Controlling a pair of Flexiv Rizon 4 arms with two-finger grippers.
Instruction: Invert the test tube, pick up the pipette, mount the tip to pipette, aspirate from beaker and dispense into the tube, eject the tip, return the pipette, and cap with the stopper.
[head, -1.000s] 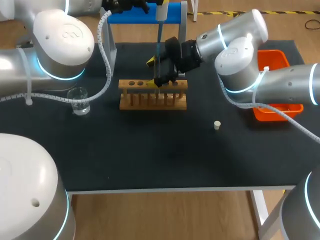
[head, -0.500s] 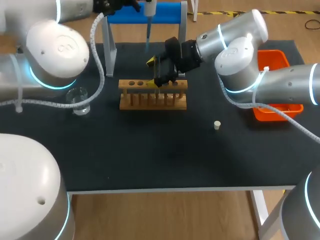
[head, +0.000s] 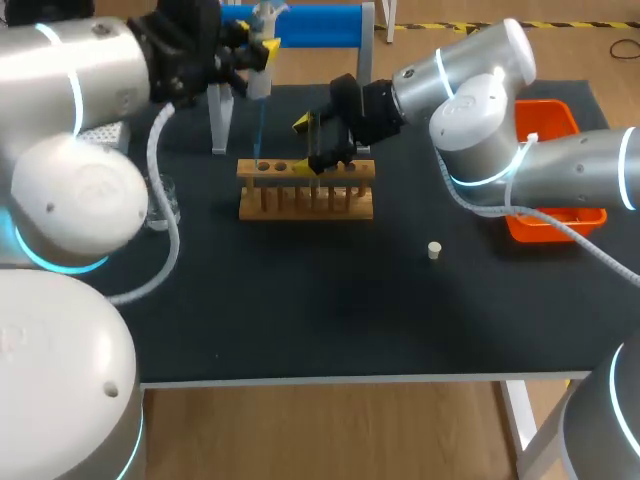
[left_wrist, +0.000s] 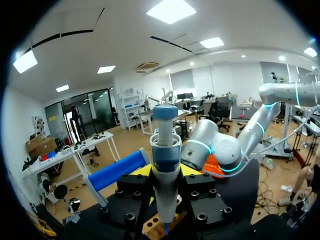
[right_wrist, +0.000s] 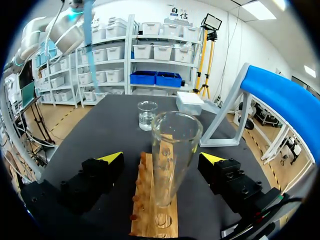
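On the black table (head: 300, 300), the beaker (head: 167, 197) stands at the far left, partly hidden behind the left arm. In the right wrist view the beaker (right_wrist: 147, 115) shows clear liquid in its bottom, with a white box (right_wrist: 190, 102) near it.

The left gripper (head: 258, 48) hangs high over the back of the table, in front of the blue stand (head: 320, 25). Its jaws pinch the pipette (head: 259, 80), which is upright. The thin blue tip points down at the left end of the wooden rack (head: 306, 190) and ends just above it. In the left wrist view the pipette (left_wrist: 165, 165) sits between the 2 black fingers of the gripper (left_wrist: 165, 172).

The rack lies mid-table. The tube (right_wrist: 170, 160) stands upright in a hole near its middle, mouth up. I cannot tell whether it holds liquid.

The right gripper (head: 310, 143) sits at the tube, reaching in from the right. Its jaws are spread, with 1 yellow fingertip (right_wrist: 111, 157) on each side of the glass and neither touching it.

The small white stopper (head: 434, 250) lies alone to the right of the rack, well apart from it. An orange bin (head: 548, 125) sits at the table's right edge, behind the right arm.
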